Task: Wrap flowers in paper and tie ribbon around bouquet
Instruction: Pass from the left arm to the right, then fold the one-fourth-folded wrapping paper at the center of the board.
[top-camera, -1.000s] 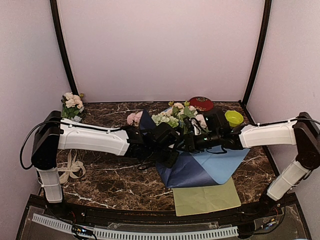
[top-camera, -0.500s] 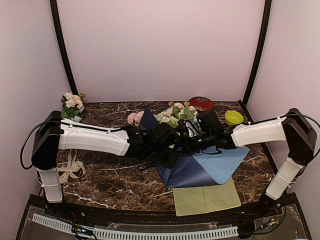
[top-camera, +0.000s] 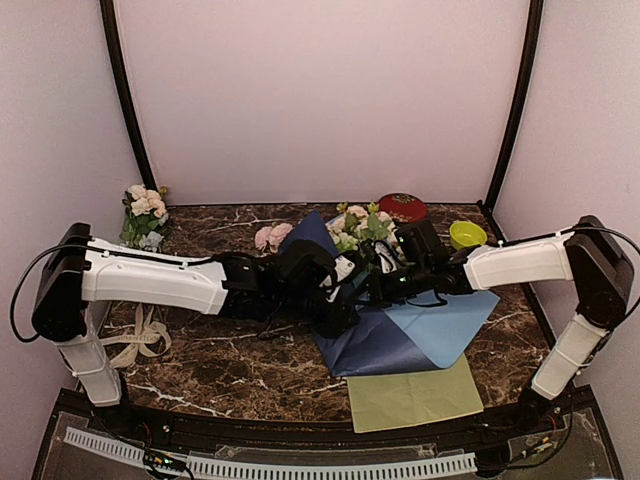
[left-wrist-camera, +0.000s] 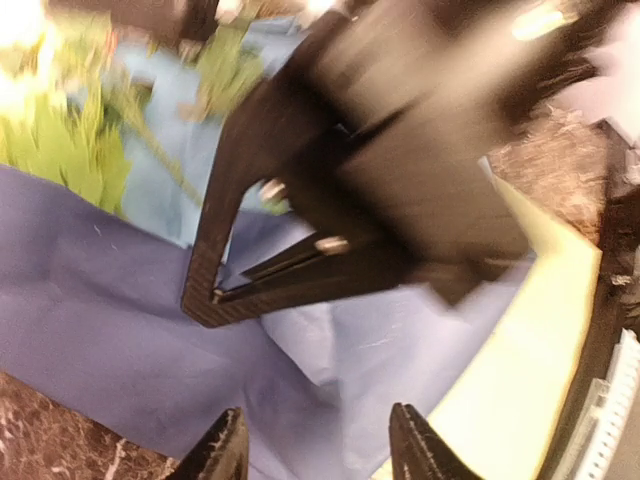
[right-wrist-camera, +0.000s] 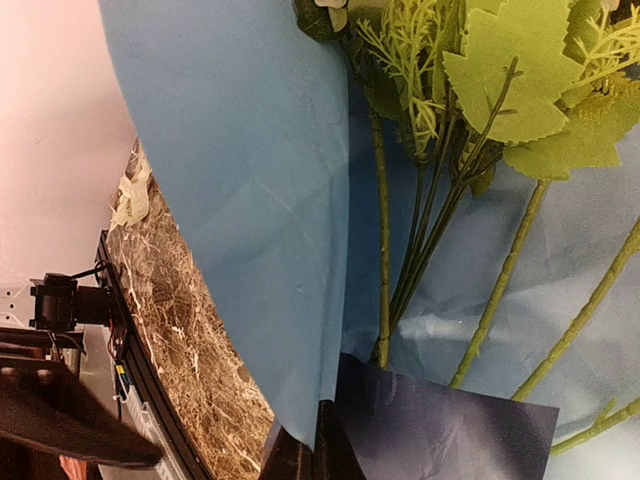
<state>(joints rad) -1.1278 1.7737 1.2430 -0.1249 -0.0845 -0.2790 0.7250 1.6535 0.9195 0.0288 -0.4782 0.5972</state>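
Since a second earlier the left claw (left-wrist-camera: 320, 455) had drawn back leftward and spread, empty above the paper (top-camera: 370, 345), while the right claw (right-wrist-camera: 312, 445) had pressed together on the lifted flap's edge. To wrap well, I judged that flap should roll snugly over the stems of the flowers (top-camera: 358, 228) without tearing the thin sheet. All this lay mid-worktop (top-camera: 230, 375), dark marbled stone inside pale pink walls (top-camera: 320, 100).

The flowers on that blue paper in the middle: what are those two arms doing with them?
They are wrapping a bouquet. The flowers lie on the paper in the middle. The right gripper is shut on an edge of the paper, with a fold raised beside them. The left gripper hangs open just above the sheet, holding nothing. The ribbon lies untouched on the table at the left, so tying is not yet done.
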